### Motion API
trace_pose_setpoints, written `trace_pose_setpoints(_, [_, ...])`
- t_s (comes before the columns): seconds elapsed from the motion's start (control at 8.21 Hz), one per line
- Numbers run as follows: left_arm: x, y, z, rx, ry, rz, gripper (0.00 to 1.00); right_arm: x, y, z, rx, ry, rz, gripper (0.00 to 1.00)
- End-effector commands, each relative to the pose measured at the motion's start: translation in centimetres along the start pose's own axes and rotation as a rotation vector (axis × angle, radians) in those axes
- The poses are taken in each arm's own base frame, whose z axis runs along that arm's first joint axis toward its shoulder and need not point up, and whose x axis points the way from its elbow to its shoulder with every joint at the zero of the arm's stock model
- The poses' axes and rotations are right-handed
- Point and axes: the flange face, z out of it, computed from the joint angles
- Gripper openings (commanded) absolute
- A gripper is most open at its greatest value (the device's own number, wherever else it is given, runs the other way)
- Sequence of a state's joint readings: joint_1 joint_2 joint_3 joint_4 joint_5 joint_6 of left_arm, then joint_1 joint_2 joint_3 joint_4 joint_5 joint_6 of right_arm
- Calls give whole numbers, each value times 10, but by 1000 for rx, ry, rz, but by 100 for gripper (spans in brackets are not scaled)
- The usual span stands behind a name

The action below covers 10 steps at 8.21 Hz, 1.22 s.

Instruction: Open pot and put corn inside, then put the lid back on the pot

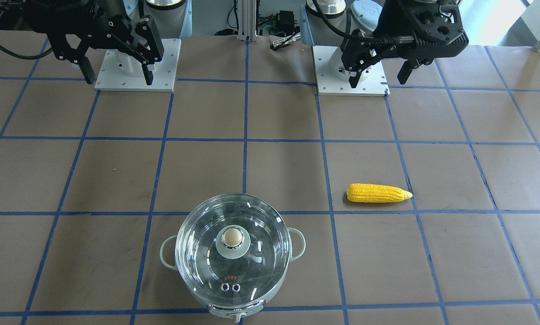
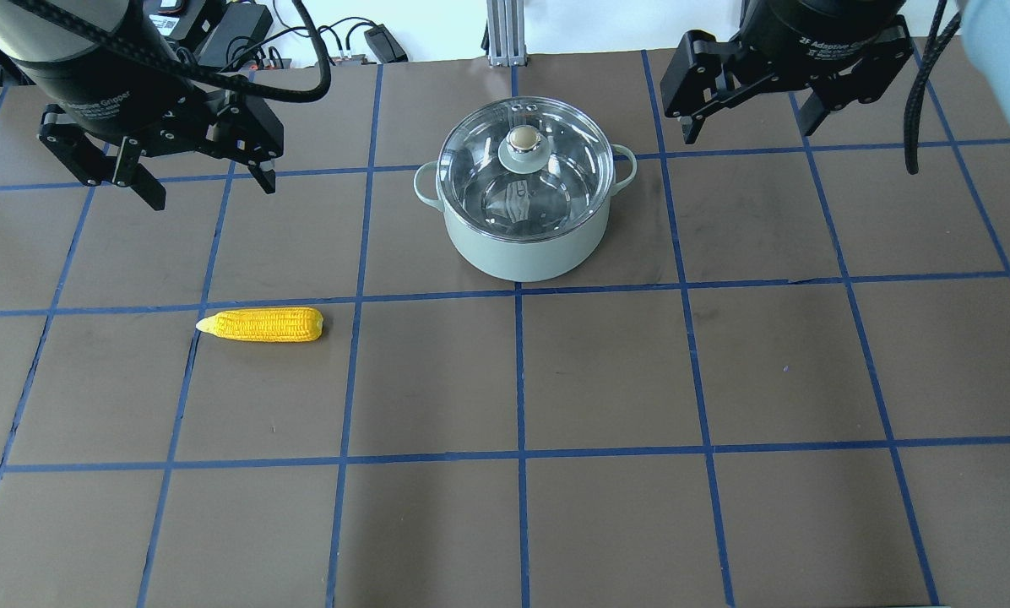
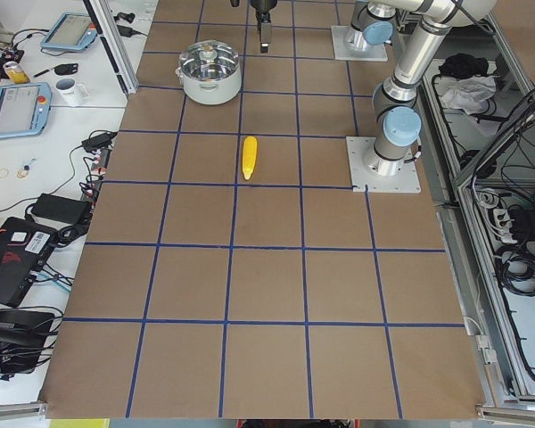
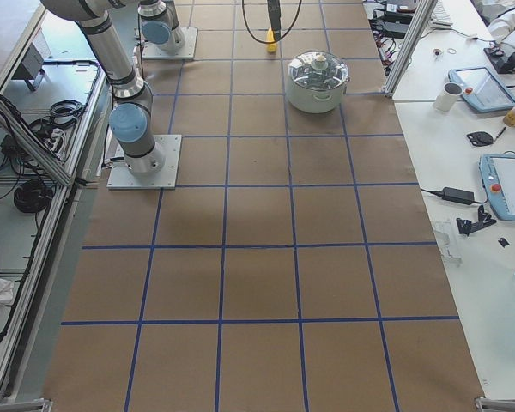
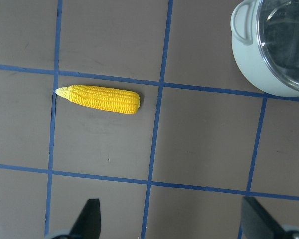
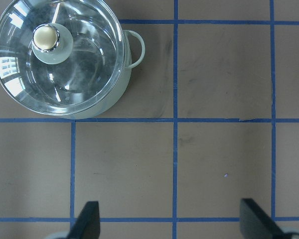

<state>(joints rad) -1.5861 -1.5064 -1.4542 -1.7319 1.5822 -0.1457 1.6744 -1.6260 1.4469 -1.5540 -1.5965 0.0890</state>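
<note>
Two grippers hang high over the brown, blue-taped table (image 2: 606, 380), both with fingers spread wide and holding nothing: my left gripper (image 2: 209, 187) and my right gripper (image 2: 750, 127). The round mint-green, steel-lined pot (image 2: 518, 253) stands between them, its clear domed glass lid (image 2: 556, 181) with the beige knob seated on the rim. The bright yellow ribbed corn cob (image 2: 262, 325) lies flat on my left arm's side, well apart from the pot, its tip pointing away from it.
</note>
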Motion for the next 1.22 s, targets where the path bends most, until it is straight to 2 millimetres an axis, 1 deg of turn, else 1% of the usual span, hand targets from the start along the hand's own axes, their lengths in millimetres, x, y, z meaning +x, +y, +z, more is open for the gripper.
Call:
trace_pose_setpoints(0.0, [1, 0, 0, -1, 5, 0, 100, 0, 1, 1, -4, 1, -1, 100])
trace_pose_setpoints(0.49, [0, -1, 0, -1, 7, -1, 100, -1, 1, 1, -1, -3, 1, 100])
trace_pose_setpoints(0.73, [1, 1, -4, 7, 19, -2, 100, -1, 2, 2, -8, -2, -1, 100])
trace_pose_setpoints(0.97, [-6, -5, -4, 19, 17, -23, 100, 0, 2, 2, -12, 0, 1, 100])
trace_pose_setpoints(1.1, [-5, -15, -10, 94, 30, -43, 100, -2, 3, 3, -15, -2, -1, 100])
